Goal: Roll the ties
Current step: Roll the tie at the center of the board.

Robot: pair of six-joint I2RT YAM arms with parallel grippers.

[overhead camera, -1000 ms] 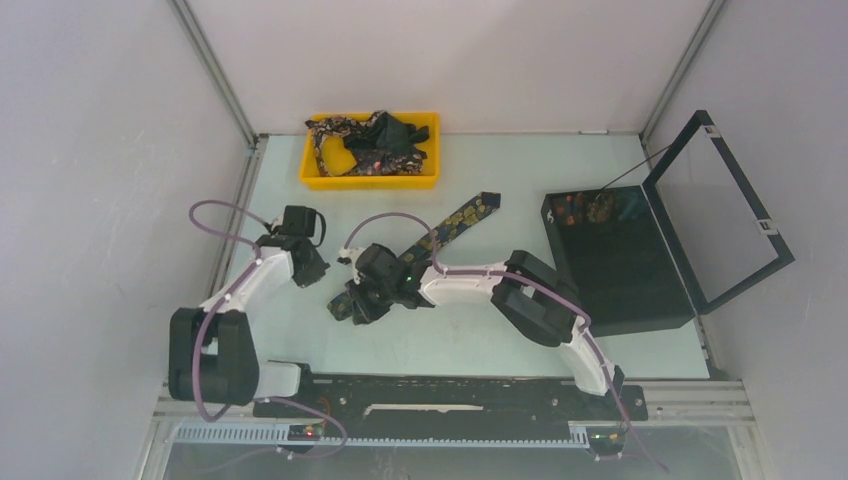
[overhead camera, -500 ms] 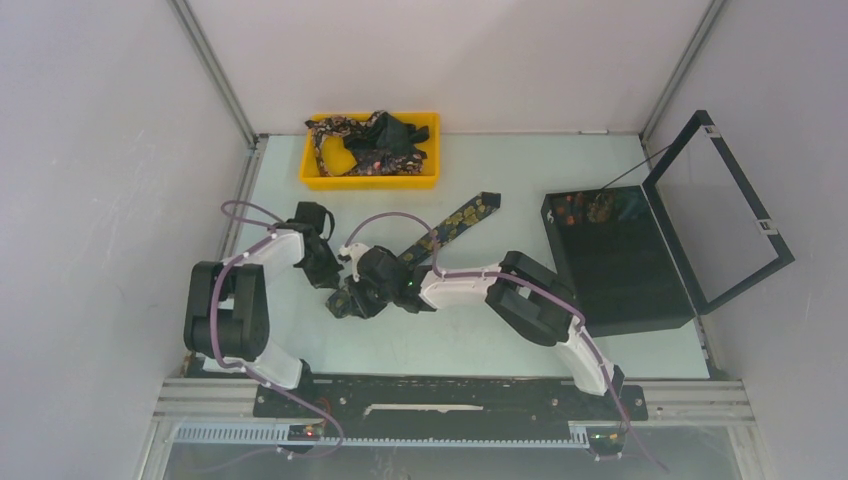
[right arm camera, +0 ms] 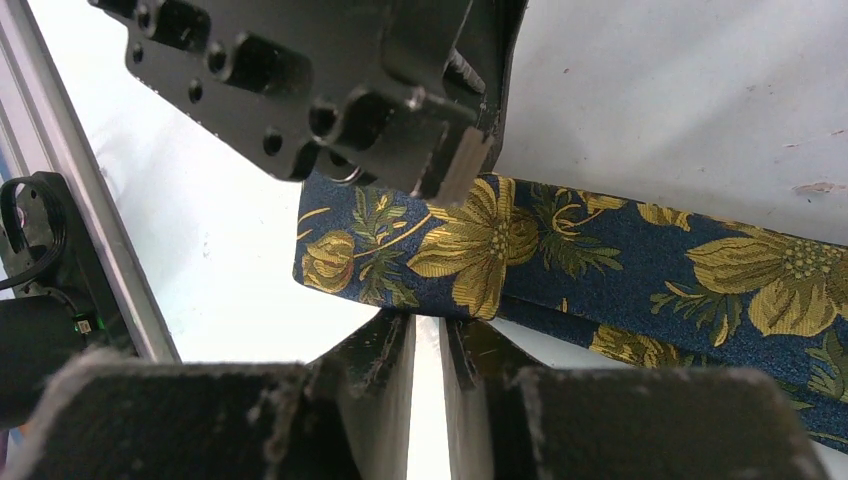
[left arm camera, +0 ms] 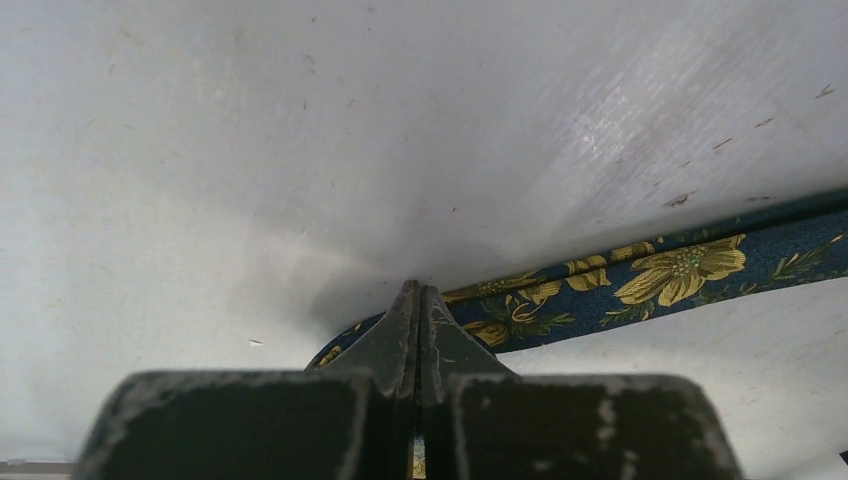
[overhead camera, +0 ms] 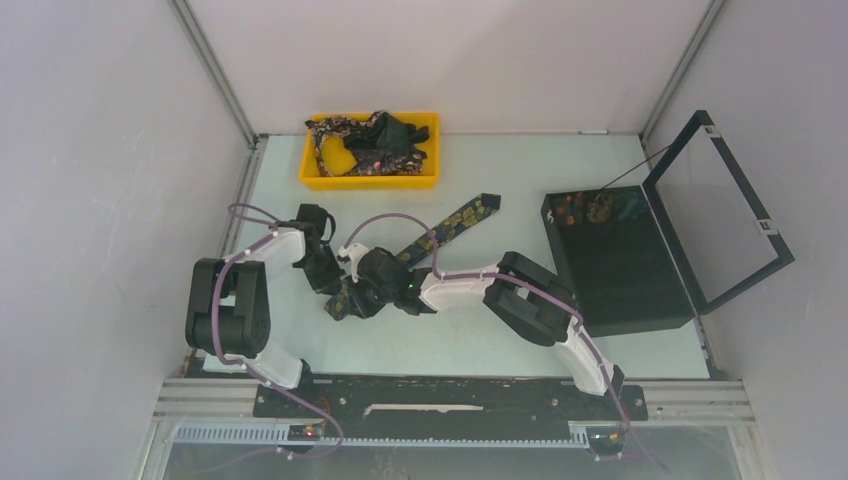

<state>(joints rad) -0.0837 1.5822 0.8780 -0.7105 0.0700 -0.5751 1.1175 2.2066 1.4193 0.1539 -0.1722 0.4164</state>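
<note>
Tie [overhead camera: 455, 222] lies diagonally on the table, one end far-right, folded end near-left where both arms meet.

Your left gripper [left arm camera: 418, 295]: jaws pressed together with no gap. The tie's edge runs just beyond the tips and off to the right. You cannot tell whether fabric is pinched.

Your right gripper [right arm camera: 428, 330]: jaws a narrow slit apart, tips at the near edge of the folded end. Grip cannot be confirmed.

Other ties [overhead camera: 375, 140] are heaped in the yellow tray [overhead camera: 330, 182], far side.

Showing matt woven cloth on the tie [right arm camera: 620, 250], scuffed black plastic on the right hand [right arm camera: 428, 328], smooth, faintly glossy table [left arm camera: 300, 120].
</note>
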